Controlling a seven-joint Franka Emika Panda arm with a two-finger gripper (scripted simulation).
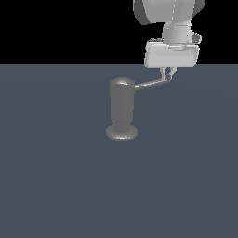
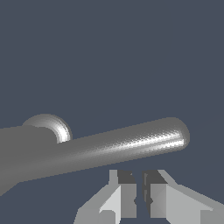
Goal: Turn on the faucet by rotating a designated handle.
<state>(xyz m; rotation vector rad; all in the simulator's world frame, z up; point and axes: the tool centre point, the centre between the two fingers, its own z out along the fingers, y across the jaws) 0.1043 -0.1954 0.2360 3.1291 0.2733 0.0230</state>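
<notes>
We see a flat slate-blue floor [image 1: 56,186] running back to a black backdrop. Nearest to us in the exterior view, the faucet [image 1: 122,111] stands upright on its flared round base, alone on the floor near the middle. From just under its domed top the handle [image 1: 151,84] sticks out toward the exterior view's right, rising slightly. At its rounded tip the gripper [image 1: 168,76] hangs down from the white arm [image 1: 172,32] above. In the wrist view its fingers [image 2: 127,192] are nearly closed, with only a narrow slit between them, and hold nothing; the handle lies just beside the fingertips, not between them.
</notes>
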